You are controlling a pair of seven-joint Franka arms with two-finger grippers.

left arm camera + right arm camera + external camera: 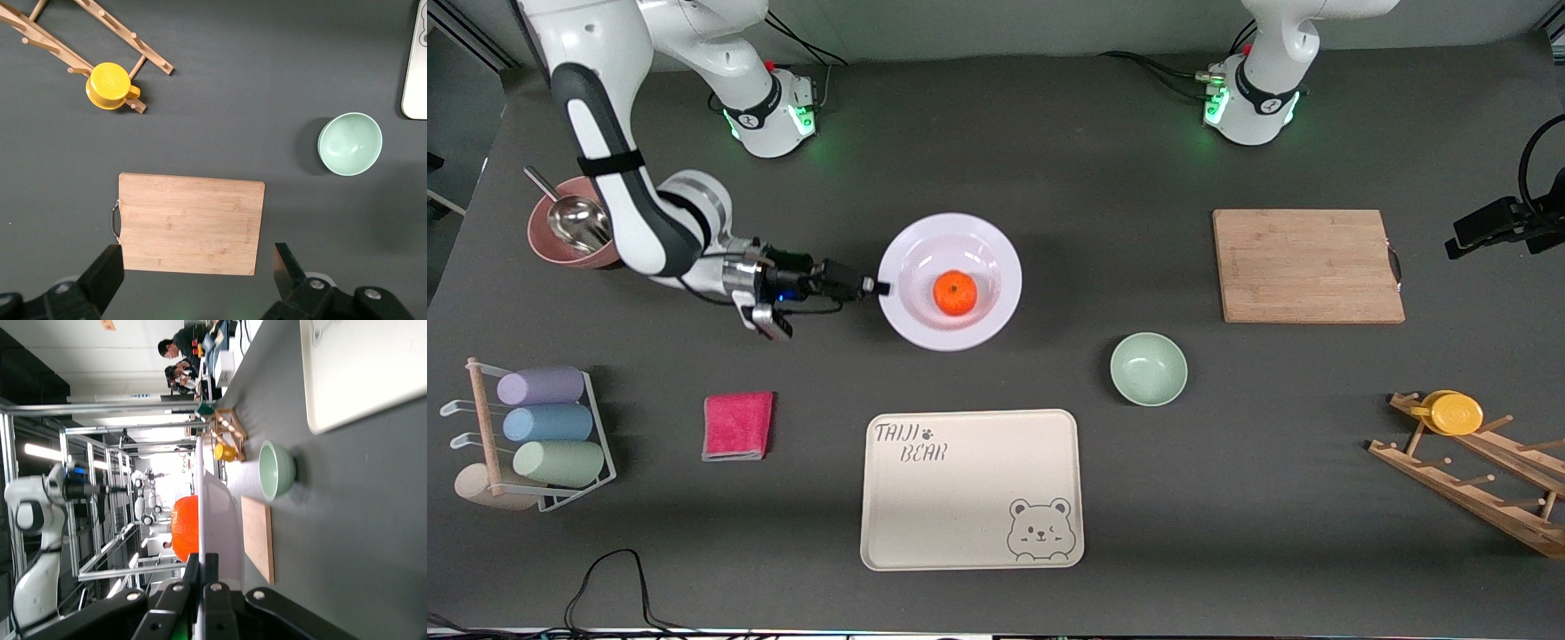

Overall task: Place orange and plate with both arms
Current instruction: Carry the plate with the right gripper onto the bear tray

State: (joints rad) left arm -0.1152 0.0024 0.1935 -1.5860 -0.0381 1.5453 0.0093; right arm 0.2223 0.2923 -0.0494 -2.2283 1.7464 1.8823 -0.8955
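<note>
Dark grey table (1049,160): cream rectangular bear tray (971,489) nearest the front camera, bamboo cutting board (1307,265) toward the left arm's end. Round pale lavender-white plate (950,281) is held up above mid-table, farther from the camera than the tray. Mint-green bowl (1148,368) between plate and board, nearer the camera. Small bright orange fruit (955,292) rests in the plate's centre. Right gripper (879,287) has fingers pinched on the plate rim at the right arm's side. Left gripper (200,280) waits over the cutting board, fingers spread, holding nothing

Orange (955,292) sits in lavender-white plate (996,244), held up above mid-table.
</note>
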